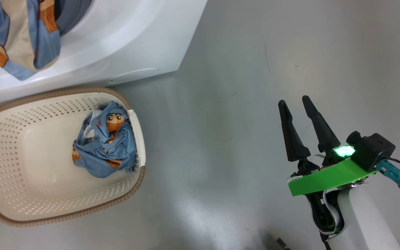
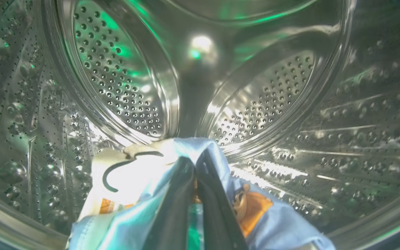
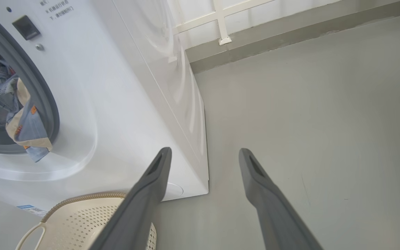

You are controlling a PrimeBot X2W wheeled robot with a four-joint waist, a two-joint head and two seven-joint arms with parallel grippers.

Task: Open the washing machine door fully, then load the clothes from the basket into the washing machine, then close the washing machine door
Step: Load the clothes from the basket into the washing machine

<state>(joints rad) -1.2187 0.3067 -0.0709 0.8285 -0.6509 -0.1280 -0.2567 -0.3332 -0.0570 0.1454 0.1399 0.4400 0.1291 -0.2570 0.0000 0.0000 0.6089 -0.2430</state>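
While left pincer (image 2: 196, 162) clamps clothes (image 2: 283, 225) in drum (image 2: 123, 80), basket (image 1: 23, 215) sits beside washing machine (image 1: 134, 41)

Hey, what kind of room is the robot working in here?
Probably a laundry or utility area: a white front-loading washing machine stands on a bare grey floor, with a perforated basket holding clothes beside it.

Blue clothes (image 1: 104, 146) printed with orange-brown figures are seen at nine o'clock in a cream, brown-rimmed basket (image 1: 12, 139). The washing machine (image 1: 134, 41) is white.
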